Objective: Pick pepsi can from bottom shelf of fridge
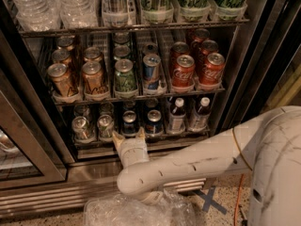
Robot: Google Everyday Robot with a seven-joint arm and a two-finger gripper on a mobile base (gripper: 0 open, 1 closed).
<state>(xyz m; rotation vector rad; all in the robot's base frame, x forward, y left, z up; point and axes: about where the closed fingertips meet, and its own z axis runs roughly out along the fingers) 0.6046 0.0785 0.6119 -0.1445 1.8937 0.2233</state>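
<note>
The fridge (235,79) stands open, with wire shelves of drinks. On the bottom shelf (141,142) two dark blue pepsi cans stand side by side, one (129,122) left of the other (154,121). My gripper (128,135) is at the shelf's front lip, just below and in front of the left dark can. It is open and empty, with one fingertip on each side of that can's lane. My white arm (197,159) reaches in from the lower right.
Silver cans (81,128) stand left of the dark cans and dark bottles (176,114) stand to their right. The rack above holds gold cans (61,79), a green can (124,75), a pale blue can (151,72) and red cans (183,70). Crumpled plastic (136,211) lies on the floor.
</note>
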